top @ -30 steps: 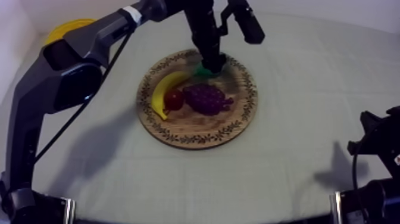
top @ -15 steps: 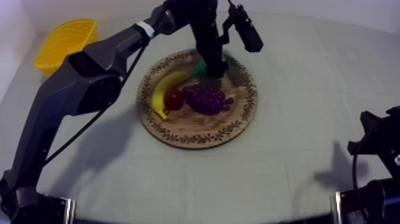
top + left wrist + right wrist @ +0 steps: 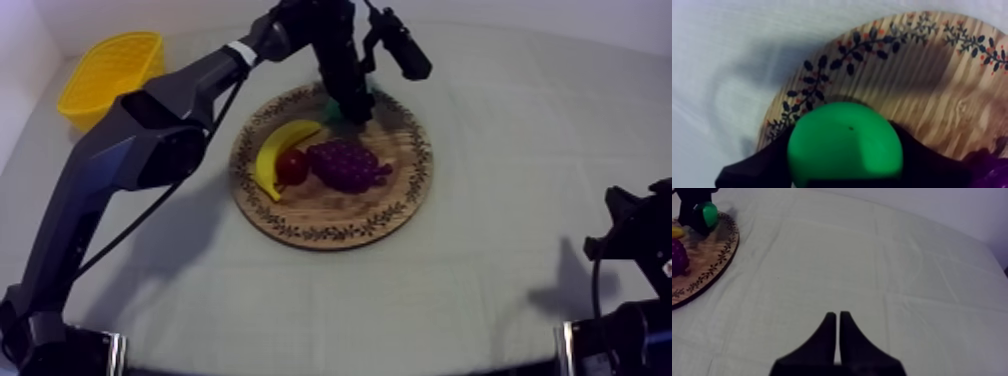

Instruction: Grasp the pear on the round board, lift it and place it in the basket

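Left fingers (image 3: 762,165) closing round the pear (image 3: 844,140) at the board (image 3: 932,75)'s far rim, arm (image 3: 150,130) outstretched

Left arm (image 3: 140,150): dark grey, bulky rounded joint, white band (image 3: 241,50) near wrist. Right fingers (image 3: 822,343): black, tapered.
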Robot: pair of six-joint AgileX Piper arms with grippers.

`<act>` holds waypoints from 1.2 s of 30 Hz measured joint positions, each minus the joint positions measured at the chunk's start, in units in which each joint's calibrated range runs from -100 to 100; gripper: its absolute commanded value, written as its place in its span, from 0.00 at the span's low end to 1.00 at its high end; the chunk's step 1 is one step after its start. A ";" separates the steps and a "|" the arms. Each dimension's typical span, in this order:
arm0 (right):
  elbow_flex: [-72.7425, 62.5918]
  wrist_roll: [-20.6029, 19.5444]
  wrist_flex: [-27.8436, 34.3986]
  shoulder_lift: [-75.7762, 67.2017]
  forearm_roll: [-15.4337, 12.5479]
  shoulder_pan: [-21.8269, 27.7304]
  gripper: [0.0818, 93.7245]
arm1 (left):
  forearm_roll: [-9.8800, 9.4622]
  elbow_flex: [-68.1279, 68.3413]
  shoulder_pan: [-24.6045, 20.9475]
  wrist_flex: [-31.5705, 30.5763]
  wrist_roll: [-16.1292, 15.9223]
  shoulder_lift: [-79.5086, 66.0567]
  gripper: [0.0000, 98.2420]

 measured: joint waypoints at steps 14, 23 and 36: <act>0.00 -0.07 0.00 0.00 0.00 0.00 0.00 | -0.41 2.43 2.35 0.01 -0.34 -8.52 0.50; 0.00 -0.04 0.00 0.00 0.00 0.00 0.00 | -1.19 9.43 4.54 0.62 -0.10 -18.26 0.51; 0.00 -0.04 0.00 0.00 0.00 0.00 0.00 | -4.01 26.22 -0.33 -1.62 -0.33 -34.19 0.51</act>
